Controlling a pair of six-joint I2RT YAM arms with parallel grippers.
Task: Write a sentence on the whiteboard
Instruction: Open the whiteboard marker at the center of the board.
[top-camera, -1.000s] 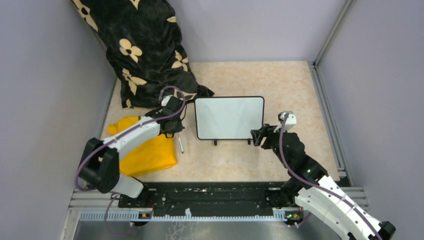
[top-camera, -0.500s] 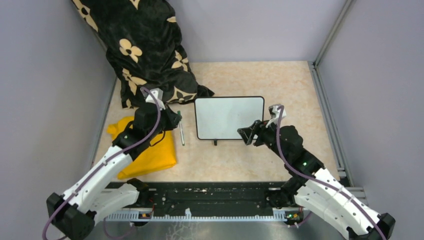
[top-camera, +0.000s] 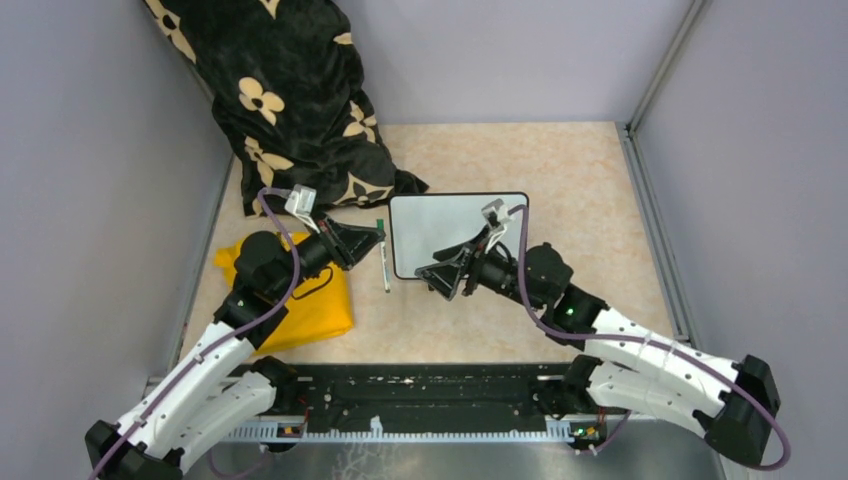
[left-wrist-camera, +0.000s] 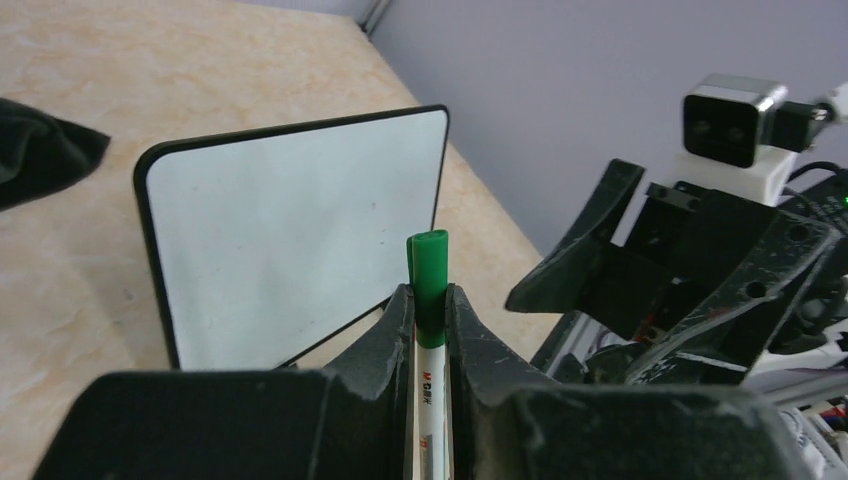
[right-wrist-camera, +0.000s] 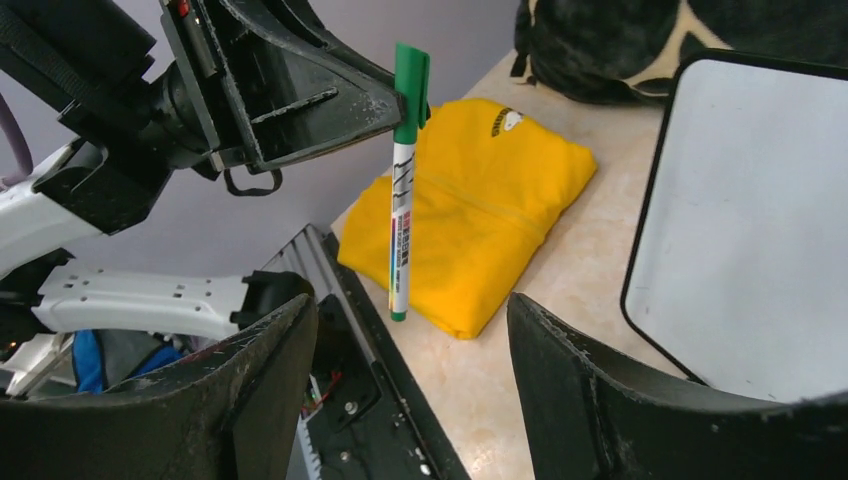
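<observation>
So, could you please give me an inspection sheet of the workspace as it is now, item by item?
Surface: beige table, stone pattern.
Job's things: whiteboard blank, nothing written; marker held off the table, green cap on.
Clutter: yellow cloth at the left; black flowered fabric at the far left corner.
End effectors: left end effector shut on the marker's cap; right end effector open, holding nothing, by the whiteboard's near edge.
Cables: purple cable along each arm.
Surroundings: grey walls on three sides; black base rail at the near edge.
</observation>
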